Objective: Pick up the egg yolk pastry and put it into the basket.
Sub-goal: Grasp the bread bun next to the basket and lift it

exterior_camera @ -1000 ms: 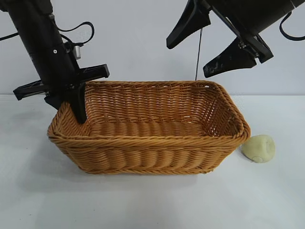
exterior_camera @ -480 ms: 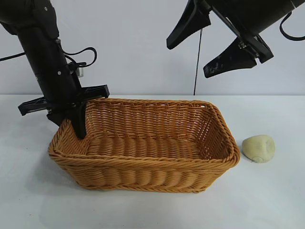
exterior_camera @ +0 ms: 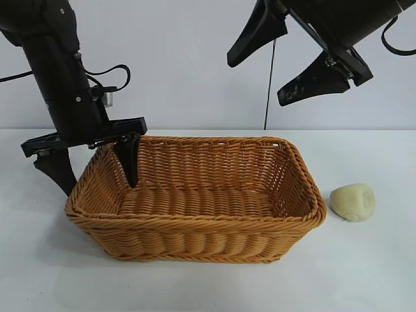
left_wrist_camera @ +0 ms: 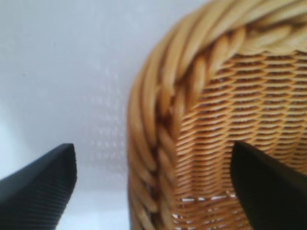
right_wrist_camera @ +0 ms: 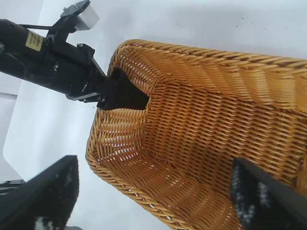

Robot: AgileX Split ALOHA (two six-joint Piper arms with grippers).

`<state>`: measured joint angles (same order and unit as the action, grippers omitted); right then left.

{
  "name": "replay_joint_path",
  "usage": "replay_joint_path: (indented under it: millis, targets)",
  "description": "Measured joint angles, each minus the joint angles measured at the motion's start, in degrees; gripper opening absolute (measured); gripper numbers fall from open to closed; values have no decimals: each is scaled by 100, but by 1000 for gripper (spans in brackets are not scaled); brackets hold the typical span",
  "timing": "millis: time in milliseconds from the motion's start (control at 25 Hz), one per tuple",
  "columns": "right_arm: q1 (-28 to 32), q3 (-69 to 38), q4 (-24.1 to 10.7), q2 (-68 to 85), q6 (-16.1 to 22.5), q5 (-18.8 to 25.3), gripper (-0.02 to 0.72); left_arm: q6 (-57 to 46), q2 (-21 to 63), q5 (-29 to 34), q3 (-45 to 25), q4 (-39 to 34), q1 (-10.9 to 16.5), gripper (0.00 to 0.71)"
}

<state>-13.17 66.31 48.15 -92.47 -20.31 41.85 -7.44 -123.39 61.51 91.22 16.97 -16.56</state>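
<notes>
Since a second ago the basket [exterior_camera: 195, 201] has settled flat on the table [exterior_camera: 364, 273], and the left gripper [exterior_camera: 96, 170], which was pinched on the basket's left end, now stands wide, one finger inside the wall and one outside, with the rim between them untouched.

From the exterior view, the egg yolk pastry [exterior_camera: 353, 201] lies on the table just beside the basket's right end, apart from it, its flattish underside turned toward the camera. The right gripper [exterior_camera: 296, 62] hangs high above the basket's right half, jaws spread wide and holding nothing. The pastry sits below it and off to the right, so the right arm is plainly the nearer one. Open table surrounds the pastry on its far side and front; only the basket's flaring wall crowds it on the left.

In the left wrist view, the braided rim [left_wrist_camera: 192, 67] runs between the two dark fingertips [left_wrist_camera: 43, 177] with clear gaps either side.

In the right wrist view, the basket's ribbed floor [right_wrist_camera: 211, 143] lies bare, the left gripper's inner finger [right_wrist_camera: 122, 93] dipping over the far end. The pastry is out of sight here.
</notes>
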Motion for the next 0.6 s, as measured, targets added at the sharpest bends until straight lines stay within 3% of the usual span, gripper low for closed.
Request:
replay_joint_path:
  millis: [240, 440, 600]
  targets:
    - [0, 0, 0, 0, 0, 0, 591, 191, 501, 395, 518, -195, 0, 694]
    - [0, 0, 0, 0, 0, 0, 591, 208, 662, 714, 1250, -784, 0, 694]
    - [0, 0, 0, 0, 0, 0, 591, 202, 662, 778, 1401, -1004, 81, 694]
